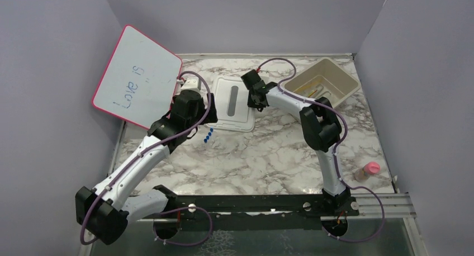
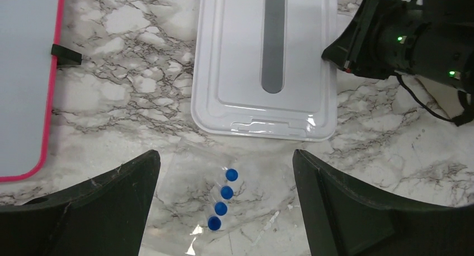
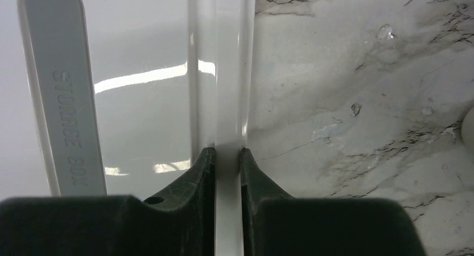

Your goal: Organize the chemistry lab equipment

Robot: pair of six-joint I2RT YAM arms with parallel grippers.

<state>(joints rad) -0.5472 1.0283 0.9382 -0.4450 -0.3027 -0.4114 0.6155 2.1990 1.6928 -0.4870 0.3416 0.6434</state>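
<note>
1. At the right edge of the white storage-box lid [image 3: 145,55], which lies flat on the marble table, the right gripper [image 3: 228,155] pinches the rim
2. Just near of the lid, the left gripper [image 2: 224,155] hovers wide open over four tiny blue pieces [image 2: 222,199] in a clear bag [image 2: 184,172]
3. Right of the lid stands a beige bin [image 1: 345,76]
4. The step in hand is probably lifting the lid; the next move calls for a firm pinch and a level carry to the bin

**Two Texts Legible**

On the pink-framed whiteboard [image 1: 137,77], at the back left, "Love is" is written by hand in blue marker (a few further strokes beside it cannot be made out). On the grey strip [image 3: 61,99] set into the white lid [image 3: 145,55], "STORAGE BOX" is embossed in capitals, running lengthwise along the strip. No other text can be read.
</note>
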